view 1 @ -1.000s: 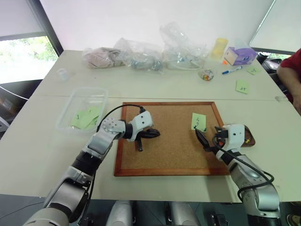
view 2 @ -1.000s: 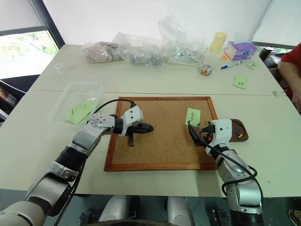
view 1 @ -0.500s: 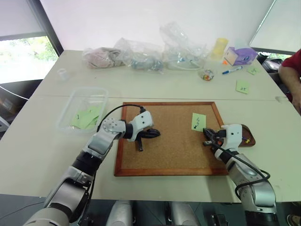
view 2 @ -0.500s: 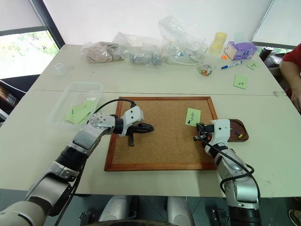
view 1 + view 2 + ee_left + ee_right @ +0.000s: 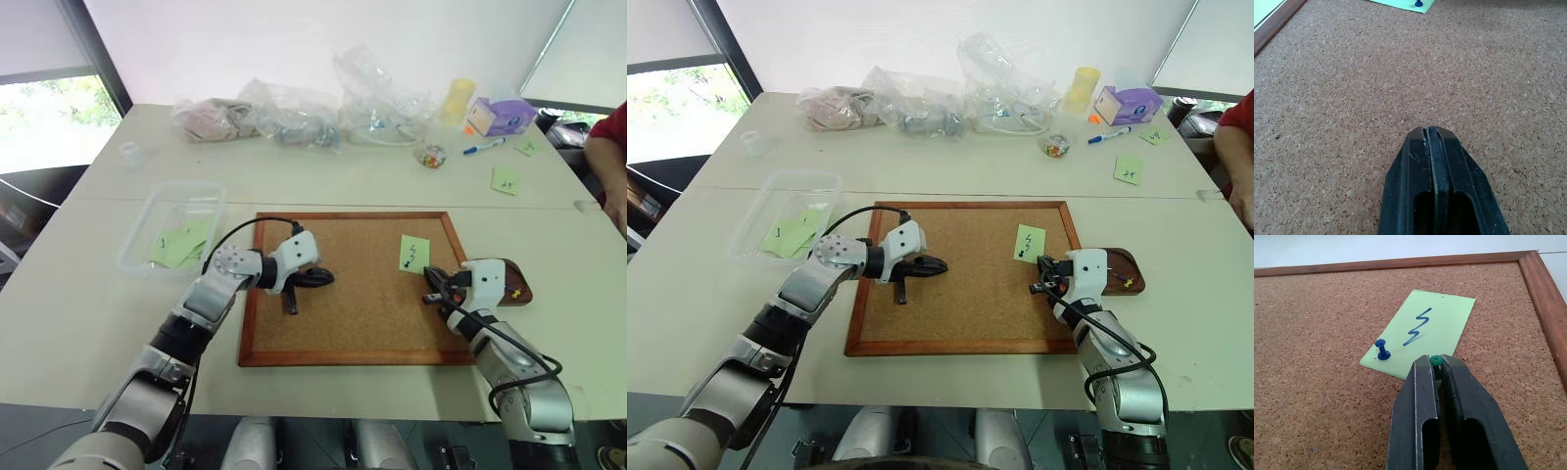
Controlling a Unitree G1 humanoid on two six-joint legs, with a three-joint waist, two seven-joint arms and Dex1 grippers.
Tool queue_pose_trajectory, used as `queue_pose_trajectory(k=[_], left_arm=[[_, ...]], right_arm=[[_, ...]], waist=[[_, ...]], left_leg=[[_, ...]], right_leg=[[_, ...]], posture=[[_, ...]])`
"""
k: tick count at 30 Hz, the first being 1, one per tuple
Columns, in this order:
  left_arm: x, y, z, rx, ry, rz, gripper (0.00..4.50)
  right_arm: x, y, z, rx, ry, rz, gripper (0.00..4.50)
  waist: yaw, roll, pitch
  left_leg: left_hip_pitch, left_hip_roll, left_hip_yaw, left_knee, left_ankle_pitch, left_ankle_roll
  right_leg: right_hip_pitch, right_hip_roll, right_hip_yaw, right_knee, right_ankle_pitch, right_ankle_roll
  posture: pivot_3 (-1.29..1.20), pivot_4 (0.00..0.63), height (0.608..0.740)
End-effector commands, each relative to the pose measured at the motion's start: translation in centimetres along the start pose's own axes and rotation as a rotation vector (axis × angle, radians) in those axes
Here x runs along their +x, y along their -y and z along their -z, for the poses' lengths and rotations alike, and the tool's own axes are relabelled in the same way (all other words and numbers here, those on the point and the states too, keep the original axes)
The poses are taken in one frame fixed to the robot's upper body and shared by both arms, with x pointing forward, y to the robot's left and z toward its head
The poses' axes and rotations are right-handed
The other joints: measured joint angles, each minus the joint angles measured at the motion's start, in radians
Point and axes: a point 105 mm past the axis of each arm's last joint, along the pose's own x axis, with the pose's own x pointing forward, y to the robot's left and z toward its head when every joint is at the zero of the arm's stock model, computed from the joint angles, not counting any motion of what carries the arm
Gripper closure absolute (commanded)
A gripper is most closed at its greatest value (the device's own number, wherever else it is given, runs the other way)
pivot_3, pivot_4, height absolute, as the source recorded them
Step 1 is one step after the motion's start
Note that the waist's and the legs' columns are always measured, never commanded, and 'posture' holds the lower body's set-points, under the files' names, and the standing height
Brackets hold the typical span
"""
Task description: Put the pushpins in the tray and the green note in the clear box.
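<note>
The pale green square sticky note point(image 5: 1422, 333) with a blue zigzag mark lies flat on the large cork board with a brown wooden frame point(image 5: 353, 289), near the far right corner of the board. A small blue plastic pushpin point(image 5: 1382, 349) stands in the near corner of this note. Just beside the near edge of the note, the right gripper point(image 5: 1436, 363) has its two black fingers pressed together on a tiny green pushpin point(image 5: 1436, 361), whose head shows between the fingertips. To the right of the board, touching its frame or just beside it, lies the small glossy dark-brown tray point(image 5: 516, 284), and a small yellow pin point(image 5: 513, 292) lies in it. On the left part of the board the left gripper point(image 5: 1429, 132) hangs low over the bare cork with its fingers fully closed and nothing between them. Well apart, on the white table point(image 5: 88, 313) to the left of the board, stands the shallow clear plastic box point(image 5: 173, 227), and some pale green notes point(image 5: 181, 245) already lie inside it. At the far side of the table there are several crumpled transparent plastic bags point(image 5: 294, 113), a yellow cup point(image 5: 457, 98), a purple tissue box point(image 5: 502, 115), a blue marker pen point(image 5: 483, 147), a small clear cup of coloured pins point(image 5: 430, 155) and two more green notes point(image 5: 506, 180). A person's arm in a red sleeve point(image 5: 605, 147) is at the right edge.
</note>
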Motion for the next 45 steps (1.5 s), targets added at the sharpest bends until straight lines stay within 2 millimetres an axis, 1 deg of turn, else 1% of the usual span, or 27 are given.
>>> queue_pose_trajectory(k=[1, 4, 12, 15, 18, 22, 26, 30, 33, 34, 36, 42, 43, 45], left_arm=[[0.6, 0.6, 0.2, 0.004, -0.015, 0.032, 4.5], [0.7, 0.7, 0.3, 0.003, -0.016, 0.037, 4.5], [0.8, 0.9, 0.3, 0.006, -0.021, 0.048, 4.5], [0.8, 0.9, 0.4, 0.007, -0.021, 0.049, 4.5], [0.8, 0.9, 0.4, 0.006, -0.02, 0.048, 4.5], [0.8, 0.9, 0.3, 0.005, -0.019, 0.051, 4.5], [0.9, 0.9, 0.3, 0.005, -0.018, 0.052, 4.5], [0.9, 0.9, 0.3, 0.005, -0.018, 0.051, 4.5], [0.9, 0.8, 0.3, 0.004, -0.019, 0.049, 4.5], [0.9, 0.8, 0.3, 0.004, -0.019, 0.047, 4.5], [0.8, 0.8, 0.3, 0.004, -0.02, 0.045, 4.5], [0.7, 0.7, 0.4, 0.002, -0.022, 0.04, 4.5], [0.7, 0.7, 0.4, 0.001, -0.022, 0.039, 4.5], [0.7, 0.7, 0.3, 0.001, -0.021, 0.038, 4.5]], right_arm=[[-0.4, 0.2, -2.6, -0.018, 0.125, 0.009, 4.27], [-0.6, 0.2, -3.5, -0.022, 0.171, 0.012, 4.27], [-1.2, 0.6, -4.0, -0.021, 0.197, 0.031, 4.27], [-1.9, 2.1, -5.1, 0.037, 0.251, 0.115, 4.27], [-2.8, 4.6, -5.3, 0.005, 0.253, 0.238, 4.27], [-3.5, 7.1, -4.4, -0.031, 0.2, 0.347, 4.27], [-3.8, 8.6, -3.1, -0.043, 0.12, 0.4, 4.27], [-3.6, 9.4, -2.0, -0.033, 0.069, 0.415, 4.27], [-3.5, 9.7, -1.7, -0.017, 0.056, 0.417, 4.27], [-3.5, 9.7, -1.7, -0.012, 0.054, 0.417, 4.03], [-3.5, 9.9, -1.6, -0.009, 0.05, 0.422, 3.37], [-3.6, 10.2, -1.7, -0.005, 0.059, 0.441, 0.3], [-3.7, 10.3, -1.7, 0.0, 0.066, 0.444, 0.04], [-3.8, 10.3, -1.9, 0.006, 0.075, 0.446, 0.04]], waist=[[0.0, 0.0, 0.0], [0.001, 0.0, 0.0], [0.001, 0.0, 0.0], [0.001, 0.0, 0.0], [0.001, 0.0, 0.0], [0.0, 0.0, 0.0], [0.0, 0.0, 0.0], [0.001, 0.0, 0.0], [0.001, 0.0, 0.0], [0.0, 0.0, 0.0], [0.001, 0.0, 0.0], [0.001, 0.0, 0.0], [0.001, 0.001, 0.0], [0.001, 0.001, 0.0]], left_leg=[[0.0, 0.0, 0.0, 0.0, 0.0, 0.0], [0.0, 0.0, 0.0, 0.0, 0.0, 0.0], [0.0, 0.0, 0.0, 0.0, 0.0, 0.0], [0.0, 0.0, 0.0, 0.0, 0.0, 0.0], [0.0, 0.0, 0.0, 0.0, 0.0, 0.0], [0.0, 0.0, 0.0, 0.0, 0.0, 0.0], [0.0, 0.0, 0.0, 0.0, 0.0, 0.0], [0.0, 0.0, 0.0, 0.0, 0.0, 0.0], [0.0, 0.0, 0.0, 0.0, 0.0, 0.0], [0.0, 0.0, 0.0, 0.0, 0.0, 0.0], [0.0, 0.0, 0.0, 0.0, 0.0, 0.0], [0.0, 0.0, 0.0, 0.0, 0.0, 0.0], [0.0, 0.0, 0.0, 0.0, 0.0, 0.0], [0.0, 0.0, 0.0, 0.0, 0.0, 0.0]], right_leg=[[0.0, 0.0, 0.0, 0.0, 0.0, 0.0], [0.0, 0.0, 0.0, 0.0, 0.0, 0.0], [0.0, 0.0, 0.0, 0.0, 0.0, 0.0], [0.0, 0.0, 0.0, 0.0, 0.0, 0.0], [0.0, 0.0, 0.0, 0.0, 0.0, 0.0], [0.0, 0.0, 0.0, 0.0, 0.0, 0.0], [0.0, 0.0, 0.0, 0.0, 0.0, 0.0], [0.0, 0.0, 0.0, 0.0, 0.0, 0.0], [0.0, 0.0, 0.0, 0.0, 0.0, 0.0], [0.0, 0.0, 0.0, 0.0, 0.0, 0.0], [0.0, 0.0, 0.0, 0.0, 0.0, 0.0], [0.0, 0.0, 0.0, 0.0, 0.0, 0.0], [0.0, 0.0, 0.0, 0.0, 0.0, 0.0], [0.0, 0.0, 0.0, 0.0, 0.0, 0.0]], posture=[[0.0, 0.15, 0.737], [0.0, 0.15, 0.737], [0.0, 0.15, 0.737], [0.0, 0.15, 0.737], [0.0, 0.15, 0.737], [0.0, 0.15, 0.737], [0.0, 0.15, 0.737], [0.0, 0.15, 0.737], [0.0, 0.15, 0.737], [0.0, 0.15, 0.737], [0.0, 0.15, 0.737], [0.0, 0.15, 0.737], [0.0, 0.15, 0.737], [0.0, 0.15, 0.737]])
